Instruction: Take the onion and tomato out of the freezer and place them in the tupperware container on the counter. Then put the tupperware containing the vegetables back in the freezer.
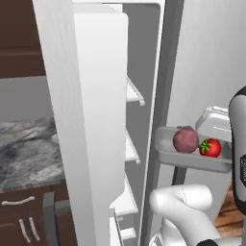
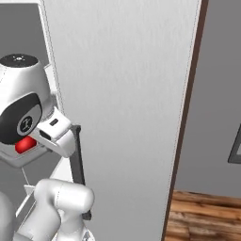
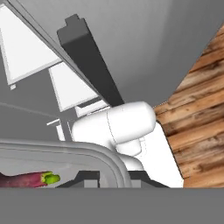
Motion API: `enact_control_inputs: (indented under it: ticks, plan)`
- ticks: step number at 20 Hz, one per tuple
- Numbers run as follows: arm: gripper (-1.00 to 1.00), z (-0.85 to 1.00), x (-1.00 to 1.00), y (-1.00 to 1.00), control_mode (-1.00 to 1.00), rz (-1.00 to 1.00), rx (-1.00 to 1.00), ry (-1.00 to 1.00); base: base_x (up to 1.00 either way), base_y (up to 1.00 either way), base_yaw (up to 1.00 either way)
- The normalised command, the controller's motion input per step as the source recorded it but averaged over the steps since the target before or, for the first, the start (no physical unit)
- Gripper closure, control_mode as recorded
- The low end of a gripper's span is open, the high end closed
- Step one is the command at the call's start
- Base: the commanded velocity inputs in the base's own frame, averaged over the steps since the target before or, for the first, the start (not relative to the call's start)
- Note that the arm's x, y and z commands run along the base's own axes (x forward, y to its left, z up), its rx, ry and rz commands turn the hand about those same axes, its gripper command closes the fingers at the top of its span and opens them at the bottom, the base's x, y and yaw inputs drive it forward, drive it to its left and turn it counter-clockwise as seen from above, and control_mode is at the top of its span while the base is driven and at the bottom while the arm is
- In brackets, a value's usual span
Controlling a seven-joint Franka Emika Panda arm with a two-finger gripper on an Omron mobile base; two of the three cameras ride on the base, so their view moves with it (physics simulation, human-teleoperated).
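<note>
Two doors of the freezer (image 1: 96,120) are seen in the left base view: one swung open across the centre of the frame, its inner shelves showing, and one pale flat panel at the right. In the right base view a broad pale door panel (image 2: 127,117) takes up the middle of the frame, with a dark bar handle (image 2: 79,155) along its lower left edge. The counter (image 1: 26,153) is seen at the left middle of the left base view, marbled grey, over dark brown cabinets (image 1: 21,216) with silver handles. Wooden floor (image 2: 207,219) is shown at the lower right of the right base view.

The tray (image 1: 192,156) is held up in the air at the right middle of the left base view, in front of the freezer and level. Its rim (image 3: 87,151) curves across the lower part of the hand view. The onion (image 1: 185,140) lies in the tray, and the tomato (image 1: 211,147) lies just beside it on the right, touching or nearly so. A red patch of the tomato (image 2: 24,145) is also seen at the left middle of the right base view.

The claw (image 3: 113,180) is clamped tight on the tray's wall, at the bottom centre of the hand view, with one finger (image 3: 87,178) inside the rim and the other outside it.
</note>
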Motion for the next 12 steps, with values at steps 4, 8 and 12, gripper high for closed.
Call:
enact_control_inputs:
  ticks: [4,8,12]
  plan:
    - [1.0,0.0,0.0,0.16,-1.0,-0.02,0.0,-0.01,0.0,0.54,-0.03]
    - [1.0,0.11,0.08,0.16,-1.0,-0.14,0.0,-0.02,0.0,0.0,0.0]
    - [1.0,0.15,0.0,-0.01,-1.0,-0.23,0.02,-0.03,0.0,0.0,0.0]
